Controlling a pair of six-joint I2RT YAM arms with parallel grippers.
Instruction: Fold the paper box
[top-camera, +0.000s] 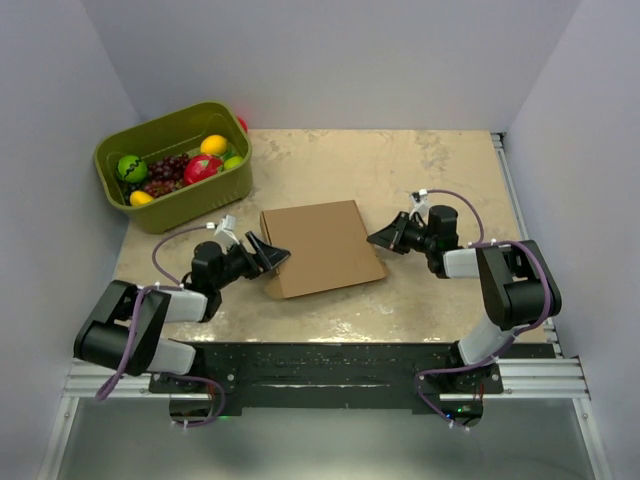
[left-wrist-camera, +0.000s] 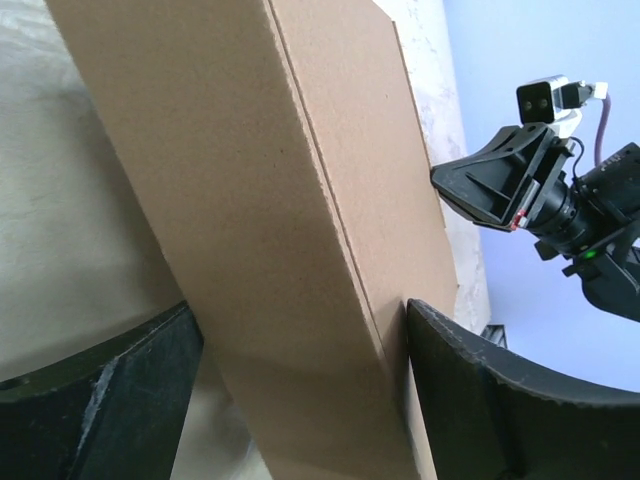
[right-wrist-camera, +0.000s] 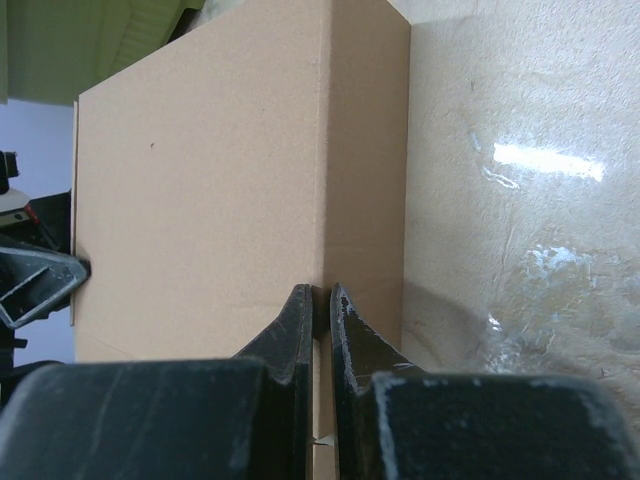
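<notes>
top external view, from the bottom of the frame upward: both arms reach in toward the middle of the table (top-camera: 440, 170), and between them the paper box (top-camera: 322, 247) lies flat on the tabletop at centre frame, slightly skewed. it reads as a closed, shallow mailer: the top is one unbroken brown panel, and no loose flap stands up in any view. the left gripper (top-camera: 270, 253) is at the box's left edge with its fingers (left-wrist-camera: 480, 400) spread wide astride that edge. in the left wrist view they sit close by the cardboard on both sides, but i cannot tell whether they actually pinch it. the right gripper (top-camera: 378, 238) is at the box's right edge, jaws closed to a thin slit with the cardboard wall between them. in the right wrist view its tips are against the side wall. farther up, at the upper left, the olive-green bin (top-camera: 190, 208) of fruit stands apart from the work. my judgement: the folding is essentially done, and what is left looks like pressing the top home or squaring the sides, then letting go.
</notes>
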